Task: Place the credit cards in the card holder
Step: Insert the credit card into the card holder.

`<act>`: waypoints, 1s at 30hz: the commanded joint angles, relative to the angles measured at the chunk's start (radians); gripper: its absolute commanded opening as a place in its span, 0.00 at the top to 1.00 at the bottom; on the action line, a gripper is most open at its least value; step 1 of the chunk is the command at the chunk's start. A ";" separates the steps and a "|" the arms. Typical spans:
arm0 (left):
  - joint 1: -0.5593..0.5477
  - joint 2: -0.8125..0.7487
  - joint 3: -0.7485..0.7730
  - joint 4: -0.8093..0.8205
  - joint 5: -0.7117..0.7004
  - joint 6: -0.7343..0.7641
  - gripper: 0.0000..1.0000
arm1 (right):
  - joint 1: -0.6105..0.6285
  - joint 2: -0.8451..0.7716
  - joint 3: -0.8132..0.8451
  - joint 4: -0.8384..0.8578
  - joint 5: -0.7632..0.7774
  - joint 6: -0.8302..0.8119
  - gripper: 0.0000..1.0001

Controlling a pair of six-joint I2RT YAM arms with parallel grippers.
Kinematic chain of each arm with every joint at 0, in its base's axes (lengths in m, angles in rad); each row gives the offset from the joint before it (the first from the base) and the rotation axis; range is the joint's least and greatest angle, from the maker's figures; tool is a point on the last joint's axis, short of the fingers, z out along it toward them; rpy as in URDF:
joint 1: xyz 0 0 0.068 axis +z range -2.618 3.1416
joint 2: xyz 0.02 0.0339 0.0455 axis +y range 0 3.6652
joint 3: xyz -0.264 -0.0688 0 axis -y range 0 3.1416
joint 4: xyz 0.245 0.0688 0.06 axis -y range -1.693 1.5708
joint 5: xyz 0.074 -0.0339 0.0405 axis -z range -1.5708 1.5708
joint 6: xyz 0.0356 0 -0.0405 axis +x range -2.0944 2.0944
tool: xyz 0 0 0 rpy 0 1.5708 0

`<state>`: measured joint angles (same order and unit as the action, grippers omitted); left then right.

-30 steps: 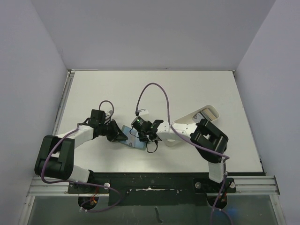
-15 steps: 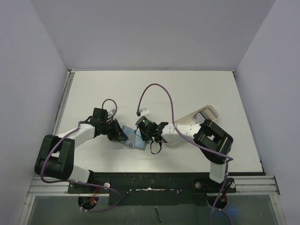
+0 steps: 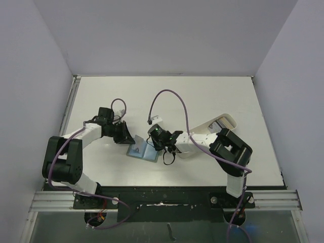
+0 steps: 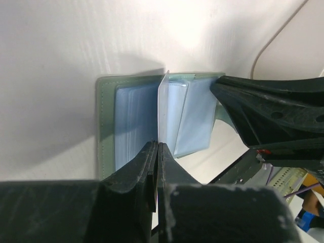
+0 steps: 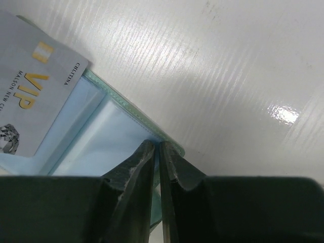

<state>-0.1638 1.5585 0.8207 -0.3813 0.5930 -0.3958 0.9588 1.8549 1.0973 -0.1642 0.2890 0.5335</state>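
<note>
The card holder (image 3: 145, 154) lies open on the table between the arms, grey-green outside, pale blue inside (image 4: 132, 121) (image 5: 114, 134). My left gripper (image 3: 129, 140) (image 4: 157, 146) is shut on a pale silvery credit card (image 4: 162, 101), which stands on edge over the holder's middle. The right wrist view shows that card's face with "VIP" lettering (image 5: 30, 109), reaching over the blue slots. My right gripper (image 3: 154, 146) (image 5: 157, 146) is shut on the holder's right flap at its green edge. Its dark fingers (image 4: 253, 109) show at the right of the left wrist view.
A long white oval tray (image 3: 231, 120) sits at the right, partly hidden behind the right arm, with something flat inside. A purple cable (image 3: 174, 98) loops over the table's middle. White walls close in the table on three sides.
The left gripper has drawn back up and to the left, so more of the open holder and the card over it shows. The right gripper has shifted slightly right, staying on the flap.
</note>
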 commanded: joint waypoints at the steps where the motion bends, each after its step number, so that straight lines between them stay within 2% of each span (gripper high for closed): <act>1: 0.003 -0.004 0.004 0.034 0.114 0.057 1.00 | -0.017 -0.009 -0.007 -0.025 0.044 -0.026 0.88; 9: 0.003 -0.045 -0.008 0.063 0.135 0.059 1.00 | -0.014 -0.004 0.002 -0.033 0.040 -0.018 0.88; 17: -0.004 -0.143 -0.036 0.165 0.192 -0.049 1.00 | -0.012 -0.004 0.013 -0.046 0.042 -0.012 0.88; 25: -0.015 -0.026 -0.037 0.143 0.220 0.001 1.00 | -0.012 0.004 0.029 -0.050 0.036 -0.012 0.88; 30: -0.016 0.012 -0.027 0.109 0.188 0.032 1.00 | -0.012 0.023 0.051 -0.077 0.041 -0.018 0.88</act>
<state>-0.1776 1.5574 0.7795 -0.2752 0.7605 -0.4072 0.9562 1.8599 1.1172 -0.1970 0.2916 0.5297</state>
